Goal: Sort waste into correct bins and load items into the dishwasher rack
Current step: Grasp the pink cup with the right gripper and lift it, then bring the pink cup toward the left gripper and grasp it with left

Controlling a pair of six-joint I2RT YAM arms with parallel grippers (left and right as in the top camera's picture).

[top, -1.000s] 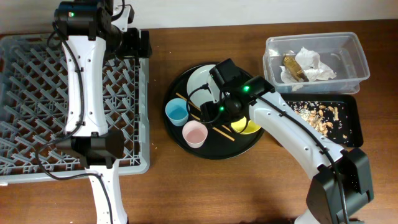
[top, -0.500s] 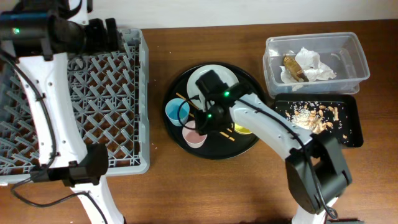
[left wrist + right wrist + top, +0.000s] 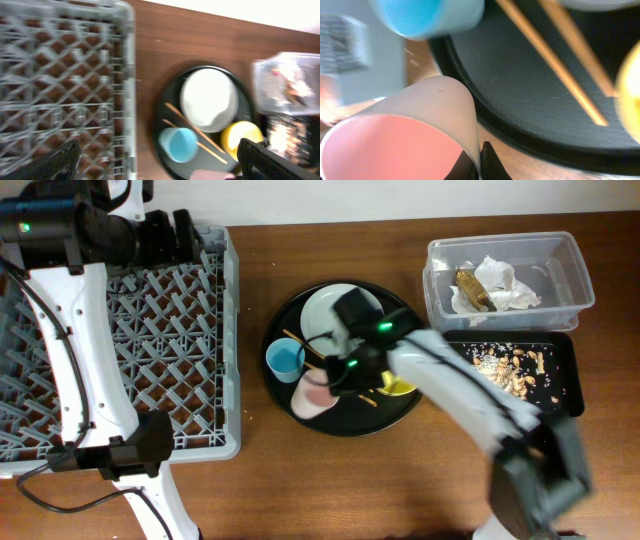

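Observation:
The pink cup (image 3: pixel 313 394) is tilted and coming up off the round black tray, and my right gripper (image 3: pixel 335 375) is shut on its rim. In the right wrist view the cup's wall (image 3: pixel 395 145) is pinched between the two fingers of that gripper (image 3: pixel 481 150). Beside it are the light blue cup (image 3: pixel 285 360), the wooden chopsticks (image 3: pixel 296 340), the pale plate (image 3: pixel 330 310) and the yellow bowl (image 3: pixel 398 386). My left gripper (image 3: pixel 170 235) hangs open over the far right corner of the grey dishwasher rack (image 3: pixel 150 330), with nothing between its fingers.
The round black tray (image 3: pixel 345 420) holds the dishes at the table's middle. At the far right a clear tub (image 3: pixel 575 275) holds a white napkin (image 3: pixel 500 280) and a brown wrapper (image 3: pixel 472 288). Below it, a shallow black tray (image 3: pixel 565 370) holds food scraps (image 3: pixel 505 370).
My right gripper shut on the rim of the pink cup. The left arm swung out to the left, then held still.

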